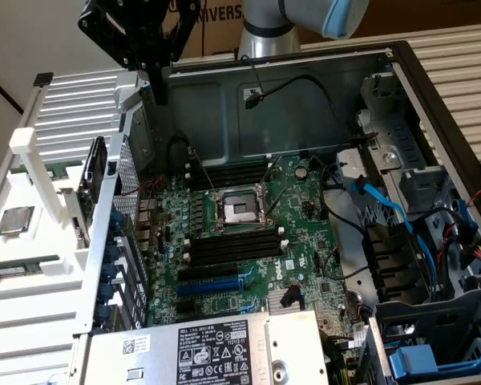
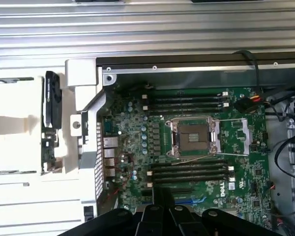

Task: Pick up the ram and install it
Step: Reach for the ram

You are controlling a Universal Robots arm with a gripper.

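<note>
Green and thin, with a pale label: the ram point(image 1: 18, 270), standing on its long edge in a groove of the white rack point(image 1: 40, 160) at nine o'clock in the exterior view, well apart from the gripper point(image 1: 159, 87). Just toward twelve o'clock from it on the same rack, a square silver chip point(image 1: 16, 220). A dark card point(image 1: 92, 180) standing upright at the rack's inner edge, beside the computer case point(image 1: 305, 88).

Black gripper hanging at eleven o'clock of that view, raised over the case wall nearest the rack. How wide it stands: cannot tell from either view. Nothing seen in its hold.

At the centre of the case, the green motherboard point(image 1: 248, 233) with its open processor socket point(image 1: 239, 210). Black memory slots point(image 1: 232, 247) just toward six o'clock of the socket. Blue cables point(image 1: 385, 208) at three o'clock, and a grey box point(image 1: 216, 353) with a white label at six o'clock.

Wrist view: looking past the gripper point(image 2: 163, 204) onto the motherboard point(image 2: 196, 147), with the processor socket point(image 2: 192, 138) sitting between two banks of memory slots point(image 2: 189, 171).
</note>
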